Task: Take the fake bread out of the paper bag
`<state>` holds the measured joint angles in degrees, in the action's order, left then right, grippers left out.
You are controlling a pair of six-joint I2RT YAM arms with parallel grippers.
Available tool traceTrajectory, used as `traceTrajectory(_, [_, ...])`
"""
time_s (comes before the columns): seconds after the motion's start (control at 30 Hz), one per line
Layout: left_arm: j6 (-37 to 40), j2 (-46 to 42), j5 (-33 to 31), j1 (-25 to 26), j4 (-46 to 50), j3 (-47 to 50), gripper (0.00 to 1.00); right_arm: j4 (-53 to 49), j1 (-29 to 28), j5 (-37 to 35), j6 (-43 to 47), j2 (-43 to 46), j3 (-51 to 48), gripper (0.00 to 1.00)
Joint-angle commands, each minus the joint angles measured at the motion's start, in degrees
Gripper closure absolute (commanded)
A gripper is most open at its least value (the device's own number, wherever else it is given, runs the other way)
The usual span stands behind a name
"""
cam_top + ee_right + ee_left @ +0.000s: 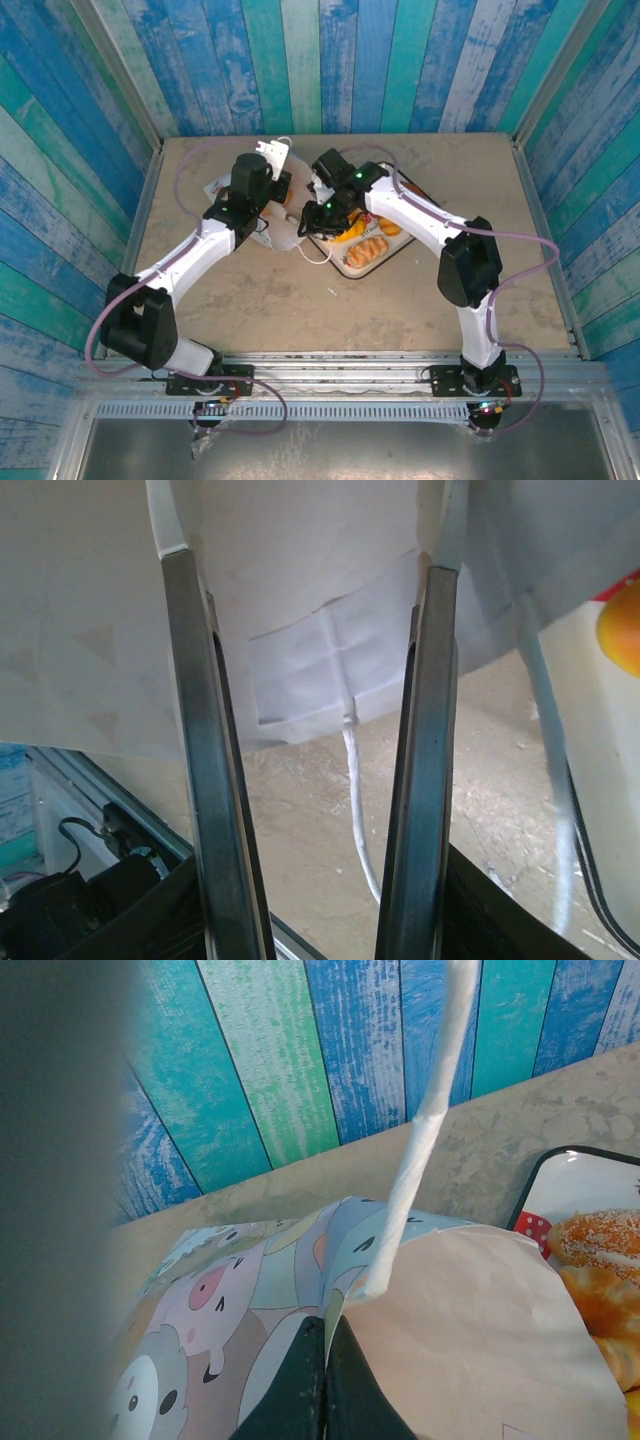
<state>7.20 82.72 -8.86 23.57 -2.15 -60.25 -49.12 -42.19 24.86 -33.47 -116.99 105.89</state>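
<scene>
Blue plank walls ring the beige table [300,320], where your left gripper [325,1325] pinches the rim of the paper bag [480,1340] and your right gripper [310,570] has its fingers slightly apart at the bag's wall. Some fake bread [600,1245] lies on the tray [585,1185] beside the bag, but some is still inside, so emptying isn't nearly done. Next, take out the rest.

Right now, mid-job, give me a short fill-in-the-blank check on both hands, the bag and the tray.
1. The left hand is ___ on the edge of the bag.
2. The fingers of the right hand stand ___, with white bag paper beyond them.
3. The pastries lie on the black-rimmed ___.
4. The bag's loop handle is ___ in colour.

Missing words: shut; open; tray; white.
</scene>
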Motion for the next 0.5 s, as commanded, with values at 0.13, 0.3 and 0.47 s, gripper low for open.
traceTrajectory(0.13, [0.6,-5.9,0.8,-0.1,-2.6,1.3,1.0,4.4,-0.3,3.8,-2.9,-2.4,1.6,0.5])
traceTrajectory(0.3, [0.8,-7.2,1.5,-0.1,-2.8,2.5,1.0,6.9,-0.3,6.5,-4.9,-3.9,1.4,0.49])
traceTrajectory(0.47, [1.1,-7.7,3.1,-0.1,-2.9,3.2,1.0,8.6,0.0,8.8,-7.1,-5.8,2.0,0.49])
